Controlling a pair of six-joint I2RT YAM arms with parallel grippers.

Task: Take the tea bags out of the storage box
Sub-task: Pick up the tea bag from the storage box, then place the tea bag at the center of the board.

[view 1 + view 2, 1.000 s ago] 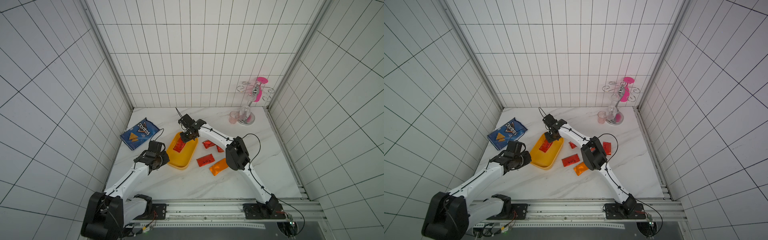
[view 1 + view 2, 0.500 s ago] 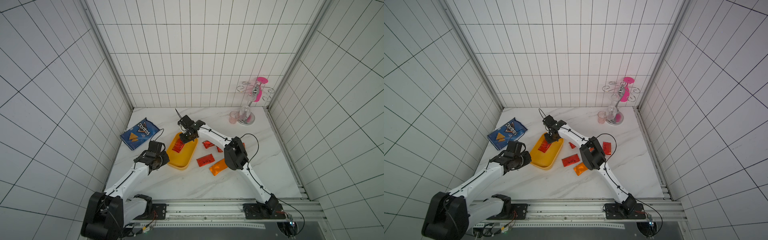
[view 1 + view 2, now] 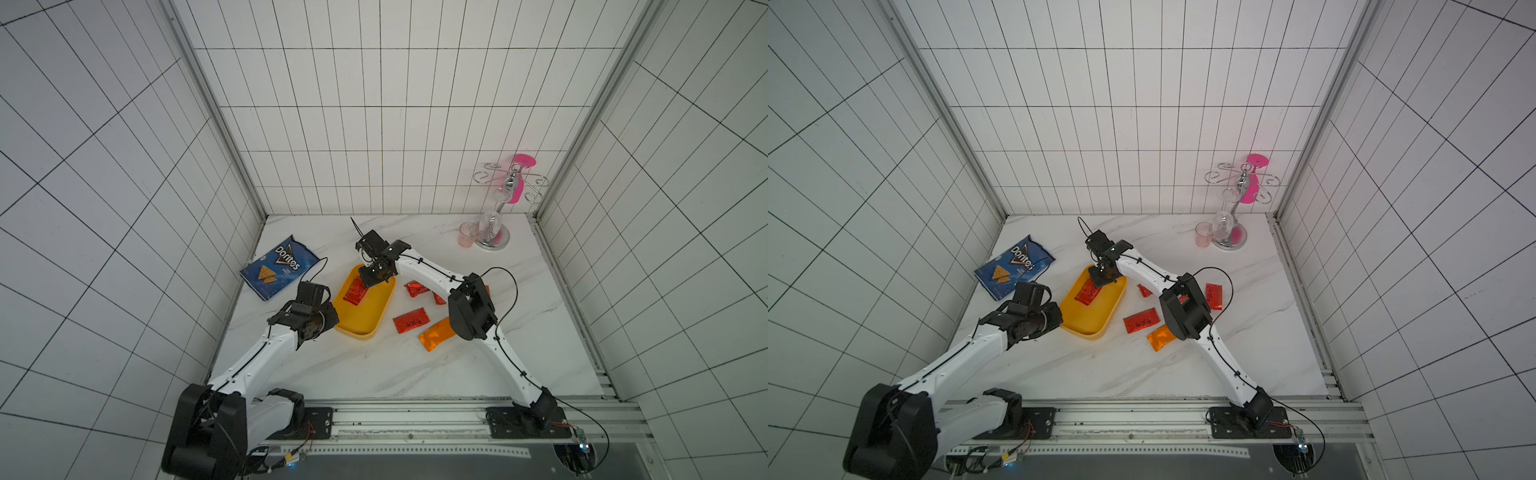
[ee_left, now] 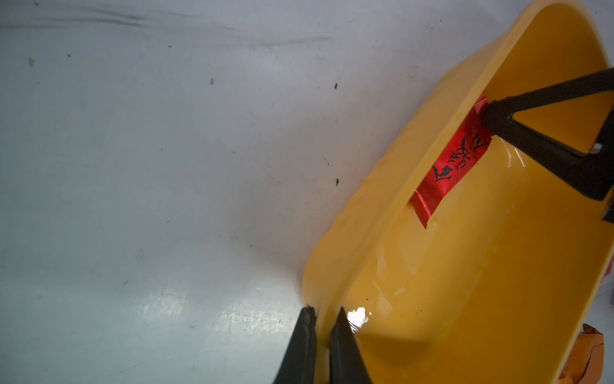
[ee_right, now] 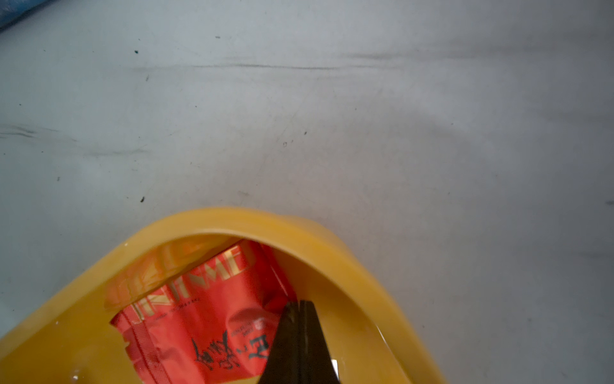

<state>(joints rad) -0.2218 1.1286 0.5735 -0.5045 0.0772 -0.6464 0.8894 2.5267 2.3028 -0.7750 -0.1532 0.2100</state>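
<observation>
yellow storage box (image 3: 371, 318), red tea bags (image 3: 410, 321), blue chip bag (image 3: 279, 266)

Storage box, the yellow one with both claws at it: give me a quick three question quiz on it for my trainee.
1. How many tea bags lie inside the storage box?
2. What does the left claw grip? A: the box's rim. B: a tea bag. C: nothing.
3. True or false: the right claw hangs open above bare table.

Key
1. One, a red tea bag.
2. A: its fingers are closed on either side of the wall.
3. False: it is shut on the end of that red tea bag, inside the box.
</observation>
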